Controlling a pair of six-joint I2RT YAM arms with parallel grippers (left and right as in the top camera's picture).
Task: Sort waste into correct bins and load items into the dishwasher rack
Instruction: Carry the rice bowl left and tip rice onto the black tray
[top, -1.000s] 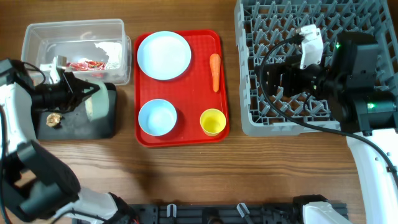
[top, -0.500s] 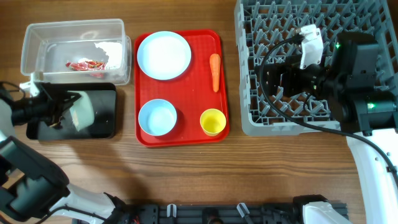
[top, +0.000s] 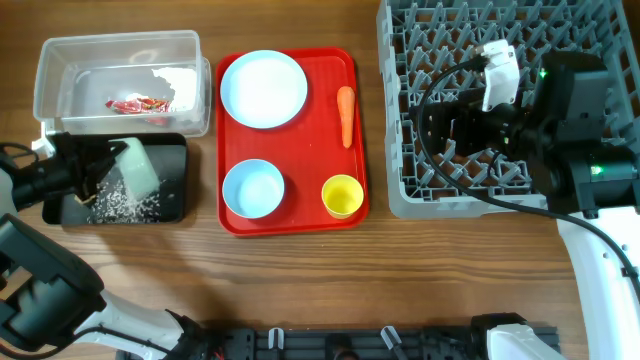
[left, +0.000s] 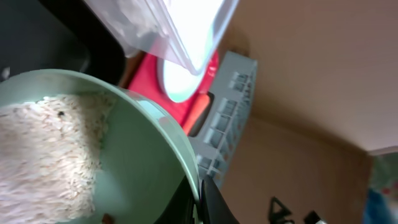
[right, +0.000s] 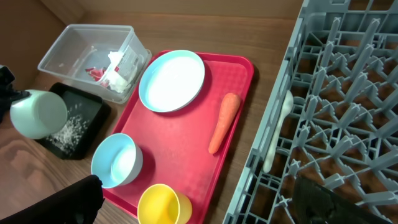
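The left hand (top: 98, 165) clamps the small mint bowl (top: 137, 172), tipped over the shallow black rectangular tray (top: 172, 200) where white rice grains (top: 125, 203) lie. The right hand (top: 445, 128) hangs wide open above the grey plastic grid rack (top: 420, 190).

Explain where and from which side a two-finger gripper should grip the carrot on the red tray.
Grip the carrot across its thicker half, coming down from above, fingers either side of its width. It lies flat on the tray with bare space on its left and the tray's rim close on its right, and it tapers toward the other end.
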